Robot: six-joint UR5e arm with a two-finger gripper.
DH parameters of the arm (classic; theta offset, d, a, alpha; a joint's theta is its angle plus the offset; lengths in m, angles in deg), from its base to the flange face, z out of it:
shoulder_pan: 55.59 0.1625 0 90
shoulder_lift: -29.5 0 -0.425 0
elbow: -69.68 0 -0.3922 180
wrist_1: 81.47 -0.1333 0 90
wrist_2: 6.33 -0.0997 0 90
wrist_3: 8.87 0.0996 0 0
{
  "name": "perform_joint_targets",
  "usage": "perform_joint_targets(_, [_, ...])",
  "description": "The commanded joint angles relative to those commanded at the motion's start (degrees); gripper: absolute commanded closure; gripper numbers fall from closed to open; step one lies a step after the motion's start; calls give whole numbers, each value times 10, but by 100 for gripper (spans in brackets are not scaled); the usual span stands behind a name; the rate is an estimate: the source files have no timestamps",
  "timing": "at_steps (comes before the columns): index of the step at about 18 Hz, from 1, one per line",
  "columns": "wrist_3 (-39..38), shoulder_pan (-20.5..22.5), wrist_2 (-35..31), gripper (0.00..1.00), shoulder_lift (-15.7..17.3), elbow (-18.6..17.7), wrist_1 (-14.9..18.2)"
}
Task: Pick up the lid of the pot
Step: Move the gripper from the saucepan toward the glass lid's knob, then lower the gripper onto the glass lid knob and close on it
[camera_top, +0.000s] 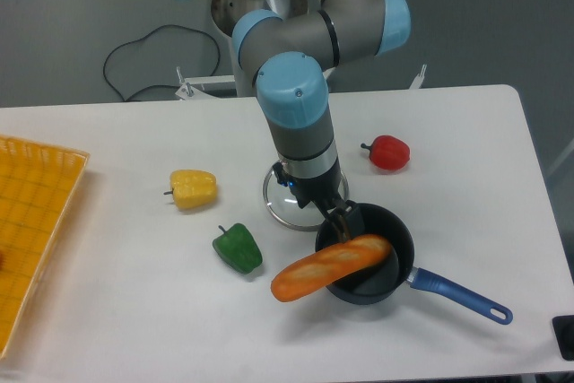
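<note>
The gripper [343, 227] points down at the upper left part of the black pan [384, 282], its dark fingers overlapping the pan's rim in this view. How far apart the fingers stand is not clear. Just left of and behind the gripper lies the pot lid [282, 207], a pale, see-through disc with a shiny rim. The arm and gripper body cover the lid's middle and much of its right side. I cannot make out any contact between fingers and lid.
An orange bread-like piece [316, 274] leans across the pan's near left rim. The pan's blue handle [466, 295] extends right. A green pepper [238, 248], a yellow pepper [193, 189] and a red pepper [389, 152] lie around. A yellow crate [36, 213] stands at left.
</note>
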Motion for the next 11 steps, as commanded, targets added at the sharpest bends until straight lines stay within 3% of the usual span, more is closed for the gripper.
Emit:
perform_joint_targets(3, [8, 7, 4, 0, 2, -20, 7])
perform_joint_targets(6, [81, 17, 4, 0, 12, -32, 39])
perform_joint_targets(11, [93, 27, 13, 0, 21, -69, 36])
